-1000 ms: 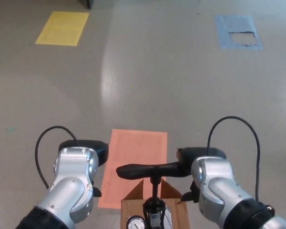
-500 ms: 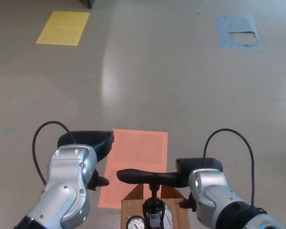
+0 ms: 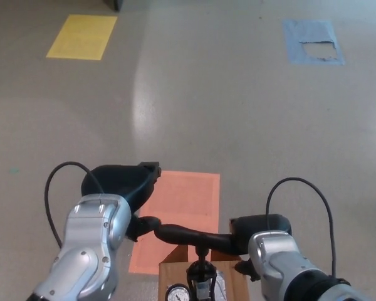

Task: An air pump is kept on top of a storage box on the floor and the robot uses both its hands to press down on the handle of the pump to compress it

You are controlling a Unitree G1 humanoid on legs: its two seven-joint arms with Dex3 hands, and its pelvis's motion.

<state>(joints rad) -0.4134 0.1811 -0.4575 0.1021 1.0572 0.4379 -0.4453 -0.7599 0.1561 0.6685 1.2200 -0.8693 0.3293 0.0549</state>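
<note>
The black pump handle (image 3: 187, 234) runs crosswise low in the head view, above the pump's shaft and round pressure gauge (image 3: 177, 293). The pump stands on a brown cardboard storage box (image 3: 175, 276) at the bottom edge. My left hand (image 3: 120, 181) hovers at the handle's left end, its black fingers stretched forward beyond it; whether it touches the handle is unclear. My right hand (image 3: 258, 227) lies on the handle's right end, which it covers. Both silver wrists fill the lower corners.
An orange rectangle (image 3: 182, 200) is marked on the grey floor just beyond the box. A yellow rectangle (image 3: 82, 36) lies far left and a torn blue one (image 3: 313, 41) far right. Black cables loop up from both wrists.
The handle has sunk lower with my right hand on it. My left hand has moved forward and rightward, reaching the handle's left end.
</note>
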